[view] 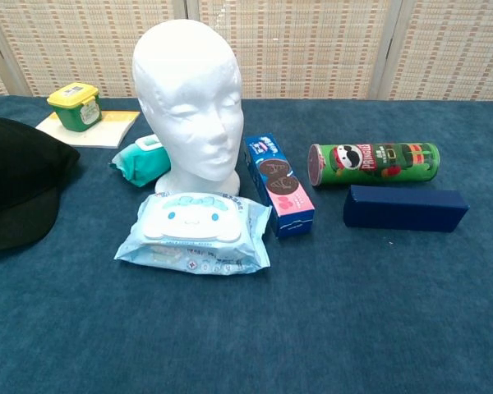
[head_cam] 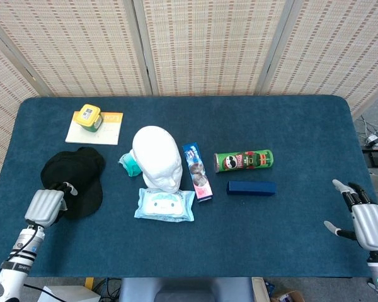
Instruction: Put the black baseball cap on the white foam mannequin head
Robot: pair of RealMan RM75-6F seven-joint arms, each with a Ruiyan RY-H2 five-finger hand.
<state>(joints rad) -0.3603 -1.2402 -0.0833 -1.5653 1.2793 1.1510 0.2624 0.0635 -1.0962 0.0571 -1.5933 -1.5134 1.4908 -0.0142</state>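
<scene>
Black baseball cap [head_cam: 72,179] lies at centre left of the frame, gripped at its lower edge by the left hand [head_cam: 45,206], left of the white foam mannequin head [head_cam: 157,157]. Right hand [head_cam: 365,223], lower right, holds nothing, fingers spread.

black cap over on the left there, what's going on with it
The robot's left hand grips the black baseball cap at its near edge, near the table's left side. The white foam mannequin head stands bare mid-table, so the cap is not on it yet. The right hand rests open at the far right, holding nothing. A wipes pack, cookie box and Pringles can lie around the head.
</scene>
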